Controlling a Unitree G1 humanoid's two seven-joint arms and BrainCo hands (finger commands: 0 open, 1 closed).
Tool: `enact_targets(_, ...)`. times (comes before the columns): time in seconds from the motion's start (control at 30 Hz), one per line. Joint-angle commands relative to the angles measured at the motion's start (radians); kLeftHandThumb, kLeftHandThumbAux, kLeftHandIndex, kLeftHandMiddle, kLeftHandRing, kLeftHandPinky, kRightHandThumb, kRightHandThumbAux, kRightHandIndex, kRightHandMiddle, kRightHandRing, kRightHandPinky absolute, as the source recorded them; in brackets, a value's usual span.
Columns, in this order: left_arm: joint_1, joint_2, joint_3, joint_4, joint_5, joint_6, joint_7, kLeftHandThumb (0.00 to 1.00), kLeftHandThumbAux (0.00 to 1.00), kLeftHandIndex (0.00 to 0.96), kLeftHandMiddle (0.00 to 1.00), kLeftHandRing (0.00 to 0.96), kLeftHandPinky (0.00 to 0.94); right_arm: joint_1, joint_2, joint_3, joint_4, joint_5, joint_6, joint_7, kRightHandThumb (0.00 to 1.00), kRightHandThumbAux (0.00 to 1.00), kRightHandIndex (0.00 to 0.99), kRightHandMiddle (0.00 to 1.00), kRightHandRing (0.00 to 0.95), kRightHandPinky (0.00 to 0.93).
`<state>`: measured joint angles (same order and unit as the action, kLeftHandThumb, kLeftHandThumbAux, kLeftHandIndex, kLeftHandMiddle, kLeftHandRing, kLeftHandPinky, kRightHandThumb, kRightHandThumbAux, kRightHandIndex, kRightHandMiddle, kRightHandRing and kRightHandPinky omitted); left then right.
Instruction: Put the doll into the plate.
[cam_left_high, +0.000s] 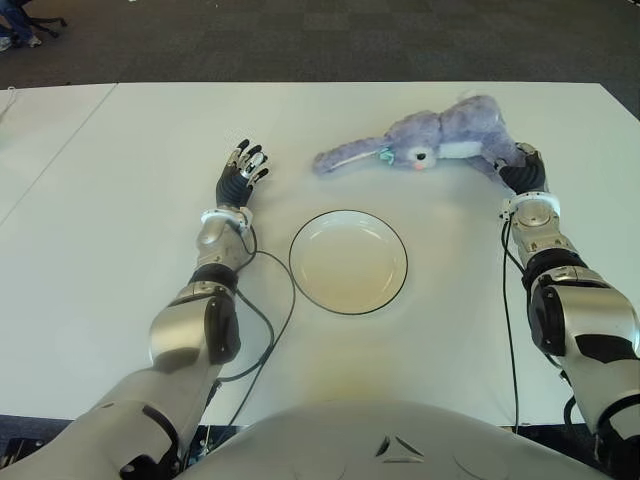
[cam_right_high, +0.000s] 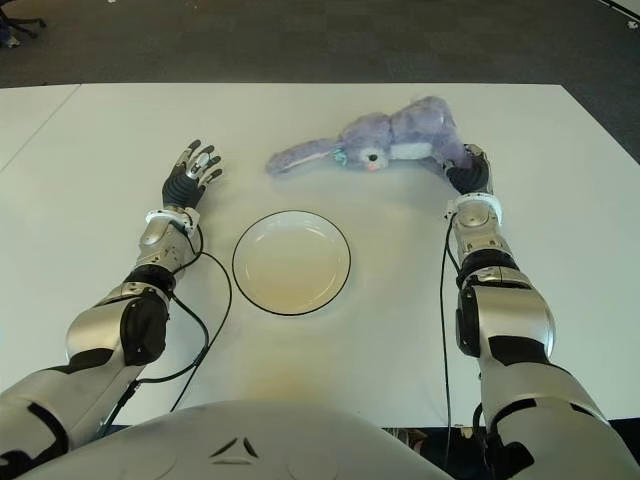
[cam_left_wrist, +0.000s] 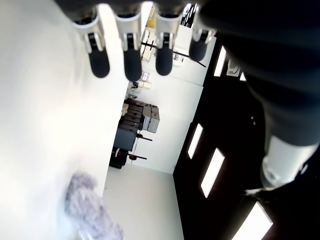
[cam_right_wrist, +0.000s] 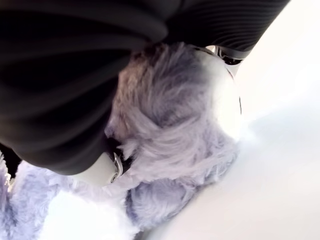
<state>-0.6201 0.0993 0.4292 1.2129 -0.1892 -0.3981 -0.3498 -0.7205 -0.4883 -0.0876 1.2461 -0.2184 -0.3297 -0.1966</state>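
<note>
1. White table (cam_left_high: 120, 200) in front of the robot, dark carpet (cam_left_high: 330, 40) beyond its far edge.
2. Doll (cam_left_high: 430, 145): purple plush rabbit with a white belly, lying on its side on the table at the far right, long ears pointing toward the robot's left. It is outside the plate, beyond its far right side and clear of the rim.
3. Plate (cam_left_high: 300, 285): round, white, thin dark rim, sits mid-table between the two arms, nothing in it.
4. Right hand (cam_left_high: 522, 172): at the doll's right end, pressed into the fur. From the head cameras the doll's body covers the fingers.
5. Right wrist view: dark palm right up against the purple fur (cam_right_wrist: 170, 130), one pale fingertip (cam_right_wrist: 102, 170) touching the plush. Fingers look wrapped on the doll, so the hand is closed on it; the doll's weight is on the table.
6. Left hand (cam_left_high: 240, 172): on the near-left side of the plate's far edge, well apart from the doll's ear tips, palm down, close over the table; contact cannot be told.
7. Left wrist view: four fingertips (cam_left_wrist: 132, 65) straight and side by side, holding nothing. The doll shows far off as a blurry purple patch (cam_left_wrist: 90, 210).
8. Black cable (cam_left_high: 275, 320) loops from the left forearm across the table, beside the plate's left rim.
</note>
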Motion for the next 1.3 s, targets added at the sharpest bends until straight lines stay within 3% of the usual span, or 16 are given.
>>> enact_targets(0.03, 0.222, -0.054, 0.014, 0.135, -0.010, 0.129, 0.003, 0.000, 0.631, 0.078, 0.143, 0.160, 0.193, 0.065, 0.022, 0.000, -0.089, 0.055, -0.092, 0.138, 0.698, 0.719, 0.439, 0.832, 0.855, 0.836)
enact_targets(0.3, 0.221, -0.056, 0.010, 0.135, -0.007, 0.125, 0.010, 0.000, 0.622, 0.086, 0.146, 0.161, 0.188, 0.132, 0.030, -0.032, -0.209, 0.138, -0.114, 0.287, 0.699, 0.720, 0.439, 0.846, 0.861, 0.833)
enact_targets(0.97, 0.219, -0.059, 0.011, 0.136, -0.009, 0.133, 0.014, 0.000, 0.627, 0.081, 0.132, 0.140, 0.168, 0.316, 0.062, -0.065, -0.644, 0.257, 0.012, 0.418, 0.707, 0.714, 0.441, 0.846, 0.853, 0.847)
enact_targets(1.13, 0.219, -0.060, 0.011, 0.137, -0.009, 0.131, 0.012, 0.000, 0.615, 0.086, 0.134, 0.142, 0.172, 0.426, 0.080, -0.051, -0.858, 0.270, 0.012, 0.427, 0.707, 0.713, 0.441, 0.844, 0.851, 0.847)
enact_targets(1.3, 0.219, -0.061, 0.010, 0.137, -0.006, 0.131, 0.015, 0.000, 0.618, 0.079, 0.125, 0.135, 0.162, 0.458, 0.089, -0.048, -0.927, 0.270, -0.003, 0.428, 0.702, 0.713, 0.440, 0.843, 0.855, 0.846)
